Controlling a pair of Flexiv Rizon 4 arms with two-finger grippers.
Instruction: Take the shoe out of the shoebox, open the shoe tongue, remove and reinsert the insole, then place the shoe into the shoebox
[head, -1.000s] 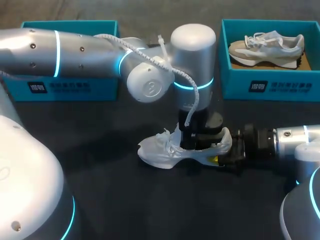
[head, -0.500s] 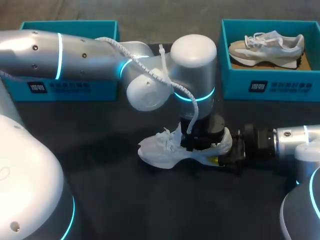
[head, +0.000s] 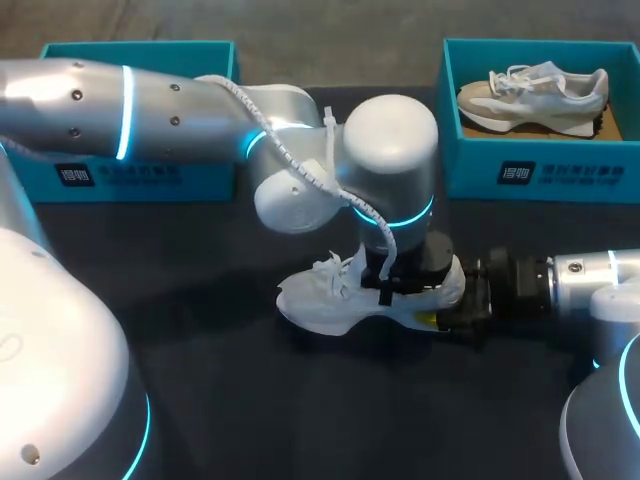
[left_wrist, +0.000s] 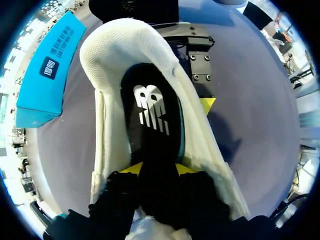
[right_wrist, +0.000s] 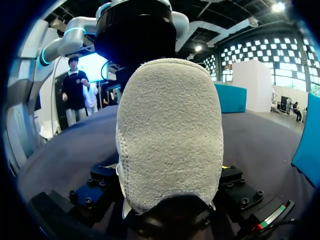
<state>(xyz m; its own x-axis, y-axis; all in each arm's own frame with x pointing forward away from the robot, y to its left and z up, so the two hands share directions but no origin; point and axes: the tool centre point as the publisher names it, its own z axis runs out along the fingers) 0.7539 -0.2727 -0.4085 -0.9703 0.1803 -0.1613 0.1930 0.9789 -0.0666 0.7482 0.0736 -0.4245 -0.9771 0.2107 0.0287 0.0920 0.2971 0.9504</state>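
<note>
A white shoe (head: 320, 305) lies on the dark table, toe to the left. My left arm comes over it and its gripper (head: 395, 288) points down into the shoe's mouth. In the left wrist view the black insole (left_wrist: 152, 115) lies inside the white shoe (left_wrist: 107, 125), and my left gripper (left_wrist: 158, 170) is shut on it, one yellow tip on each side. My right gripper (head: 445, 305) is shut on the shoe's heel from the right. The heel (right_wrist: 170, 125) fills the right wrist view, between the fingers of my right gripper (right_wrist: 170, 170).
A teal shoebox (head: 140, 175) stands at the back left. Another teal shoebox (head: 540, 175) at the back right holds a beige shoe (head: 535, 90). Bare dark table lies in front of the white shoe.
My left wrist has shifted slightly to the right and lower over the shoe's mouth. The shoe and the right gripper have stayed in place.
</note>
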